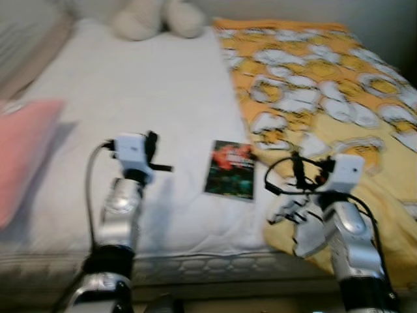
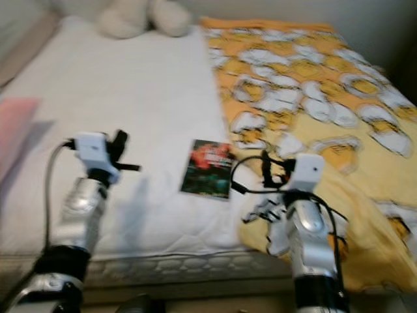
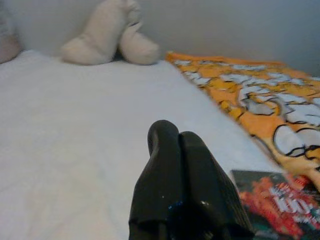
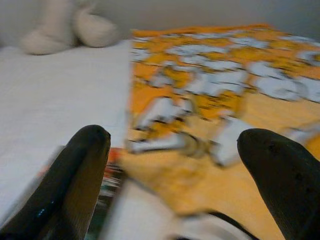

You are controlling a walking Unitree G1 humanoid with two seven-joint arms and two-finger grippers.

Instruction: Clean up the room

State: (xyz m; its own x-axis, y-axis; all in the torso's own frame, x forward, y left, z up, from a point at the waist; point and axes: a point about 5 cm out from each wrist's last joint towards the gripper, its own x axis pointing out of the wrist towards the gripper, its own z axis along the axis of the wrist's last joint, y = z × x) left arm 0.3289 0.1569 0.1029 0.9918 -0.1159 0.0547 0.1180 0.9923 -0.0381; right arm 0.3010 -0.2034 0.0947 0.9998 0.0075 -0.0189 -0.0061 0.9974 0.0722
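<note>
A dark book (image 1: 229, 169) with a red and green cover lies flat on the white bed sheet (image 1: 143, 91), close to the front edge. An orange and yellow patterned blanket (image 1: 313, 85) covers the bed's right side, its edge just right of the book. My left gripper (image 3: 172, 132) hovers over the sheet to the left of the book, its two black fingers pressed together and holding nothing. My right gripper (image 4: 175, 140) is open above the blanket's near corner, to the right of the book, with nothing between its fingers.
A cream plush toy (image 1: 156, 16) sits at the head of the bed against the wall. A pink pillow (image 1: 23, 150) lies at the left edge. The mattress front edge (image 1: 208, 264) runs just below both arms.
</note>
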